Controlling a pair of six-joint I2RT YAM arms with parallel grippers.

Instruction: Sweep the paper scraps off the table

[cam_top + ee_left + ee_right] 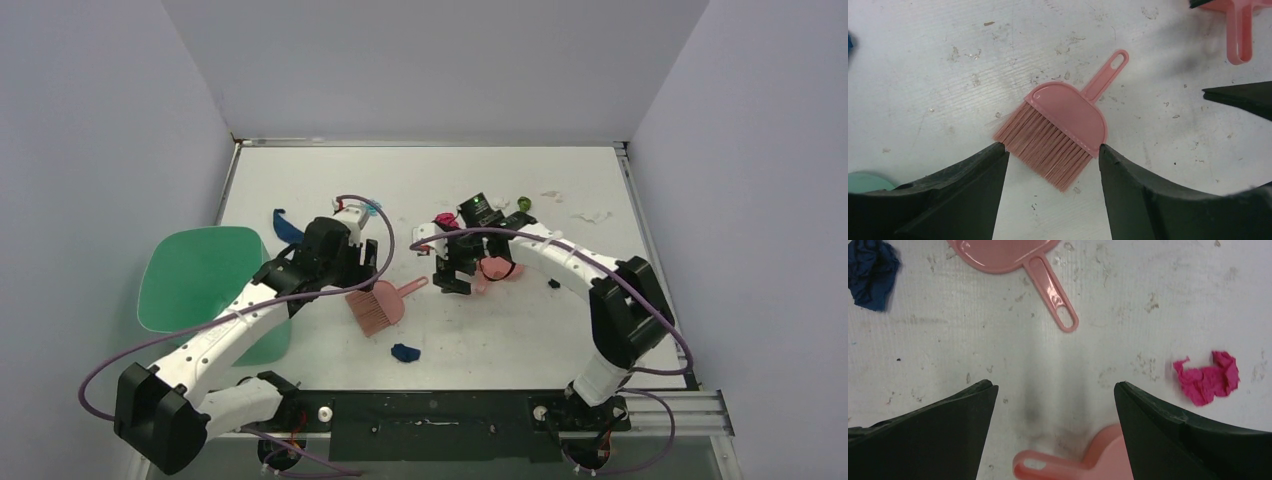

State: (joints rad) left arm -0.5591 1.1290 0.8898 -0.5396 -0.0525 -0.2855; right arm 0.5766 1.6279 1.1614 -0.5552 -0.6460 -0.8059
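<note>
Paper scraps lie on the white table (330,175): a magenta wad (444,220), a green one (523,203), white bits (590,214), a black bit (553,284) and a dark blue wad (405,352). My left gripper (356,278) is open and empty, its fingers either side of the pink brush's (1063,125) bristles, well above them. My right gripper (455,278) is open and empty over the pink dustpan's handle (1058,465). The right wrist view shows the magenta wad (1208,377) to the right and the dark blue wad (870,272) at top left.
A mint-green bin (205,285) stands off the table's left edge beside my left arm. A dark blue curved scrap (288,227) lies near the bin. The dustpan (495,268) sits under my right wrist. Grey walls close in on three sides.
</note>
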